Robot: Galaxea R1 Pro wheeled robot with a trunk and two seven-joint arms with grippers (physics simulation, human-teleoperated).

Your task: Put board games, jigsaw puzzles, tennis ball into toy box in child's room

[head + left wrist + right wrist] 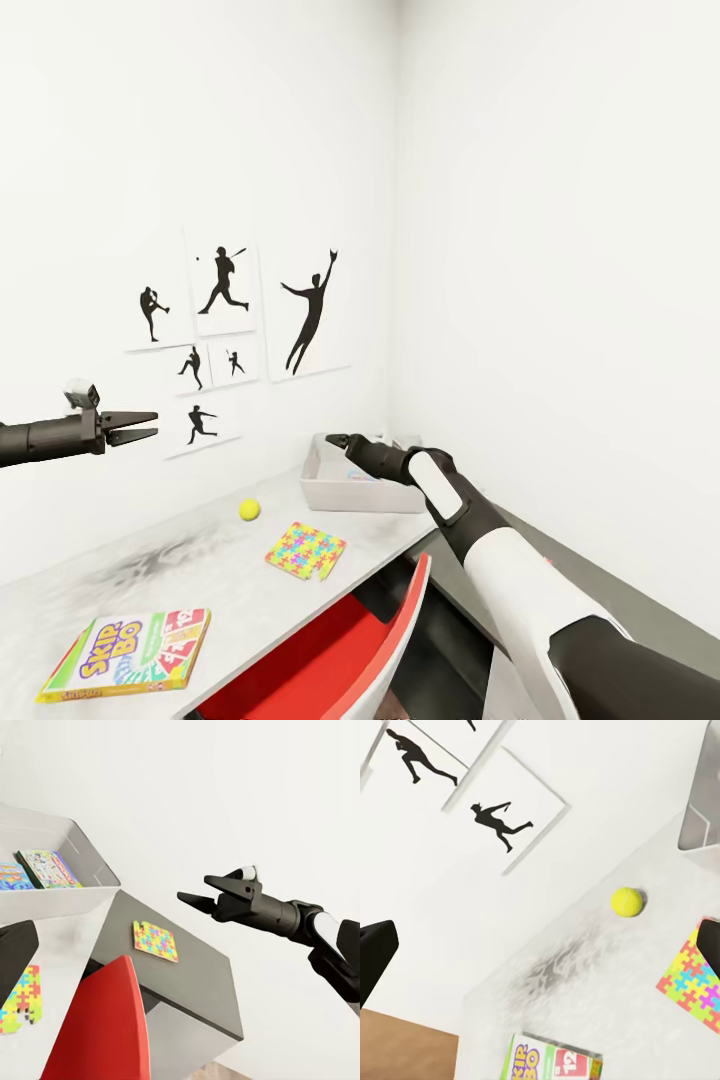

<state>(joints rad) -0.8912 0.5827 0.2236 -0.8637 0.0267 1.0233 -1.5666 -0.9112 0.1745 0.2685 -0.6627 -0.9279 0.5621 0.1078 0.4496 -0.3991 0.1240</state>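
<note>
The Skip-Bo box [128, 655] lay on the tabletop [200, 570]; both pincers, left [140, 424] and right [196, 889], hung released and empty.

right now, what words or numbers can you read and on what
"SKIP-BO" on the board game lying on the table.
"12" on a red card printed on that cover, in the right wrist view.
Print on the two game boxes inside the toy box: too small to read.
</note>
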